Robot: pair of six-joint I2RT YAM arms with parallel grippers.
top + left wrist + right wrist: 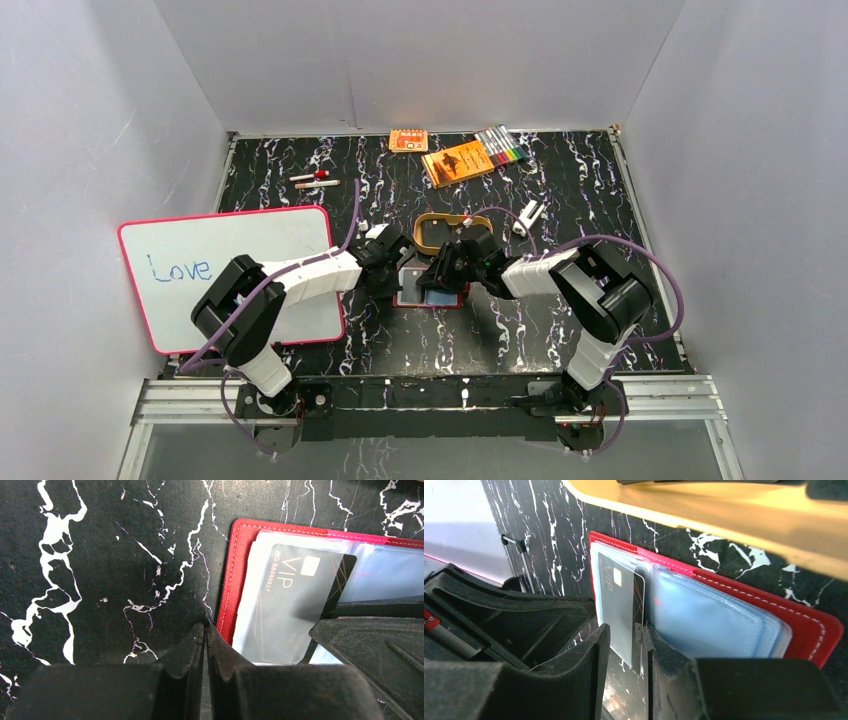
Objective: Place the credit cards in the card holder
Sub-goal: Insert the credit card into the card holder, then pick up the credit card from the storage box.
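Note:
The card holder (432, 296) lies open on the black marbled table, red with bluish clear sleeves. A dark credit card (295, 597) marked VIP sits partly inside a clear sleeve on the holder's left half. My left gripper (205, 628) is shut on nothing, its tips down at the holder's red left edge (231, 595). My right gripper (626, 636) stands open, with the credit card's (624, 605) protruding edge in the gap between its fingers. In the top view both grippers meet over the holder, the left gripper (392, 266) and the right gripper (448, 272).
A tan oval tray (420, 238) sits just behind the holder, close above my right gripper (724, 517). A whiteboard (230, 275) reading "Love" lies to the left. Orange packets (460, 162), markers (500, 148) and pens (315, 180) lie at the back.

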